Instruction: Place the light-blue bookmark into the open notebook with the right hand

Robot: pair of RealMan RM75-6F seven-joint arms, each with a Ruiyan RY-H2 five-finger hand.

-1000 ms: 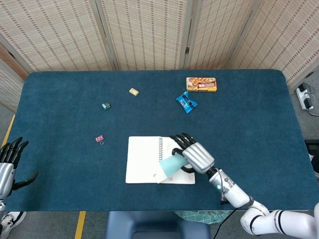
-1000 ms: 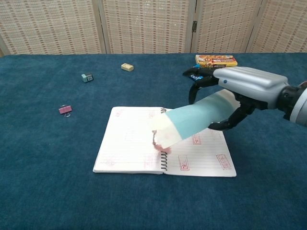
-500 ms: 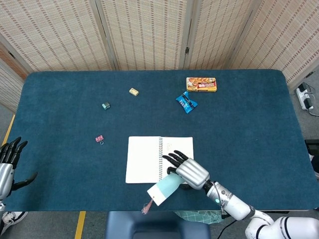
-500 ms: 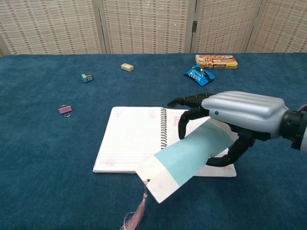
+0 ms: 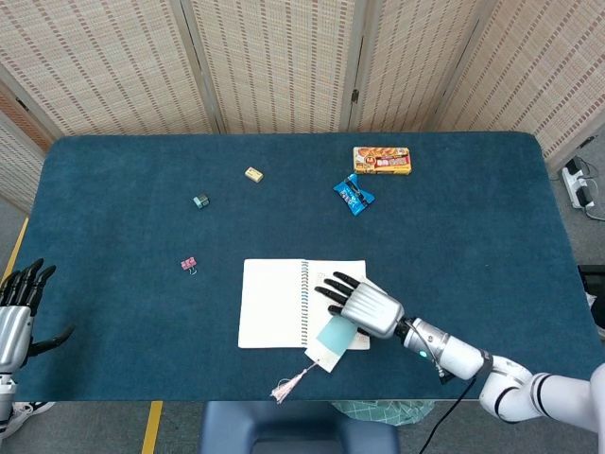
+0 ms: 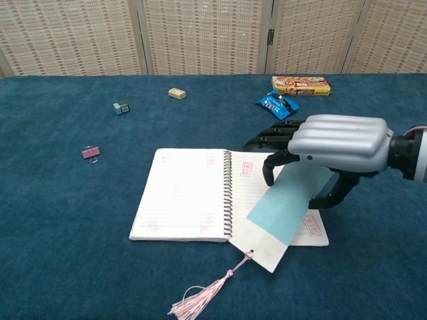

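Bookmark (image 6: 287, 207), light blue with a white lower end, is lying slanted over the right page of the notebook (image 6: 183, 197), and its white end is sticking out past the near edge of the page onto the table (image 6: 60, 253). From that end a pink tassel (image 6: 200, 301) is trailing over the blue cloth toward the front edge. The right hand (image 6: 330, 150) is holding the upper end of the bookmark: the dark fingers (image 6: 270, 141) are curling down over it from above and the thumb is coming under it from the right side, so the card is pinched between them. In the head view this hand (image 5: 364, 307) is hanging over the right page, just right of the spiral. The notebook is lying open and flat, with small red stamps on both pages. The left hand (image 5: 17, 307) is showing only in the head view, at the left edge and off the table, with fingers spread apart and holding nothing. Farther back on the table, well apart from the notebook, a pink clip (image 6: 90, 153), a teal block (image 6: 121, 107), a beige block (image 6: 177, 93), a blue packet (image 6: 275, 104) and an orange box (image 6: 300, 84) are sitting.
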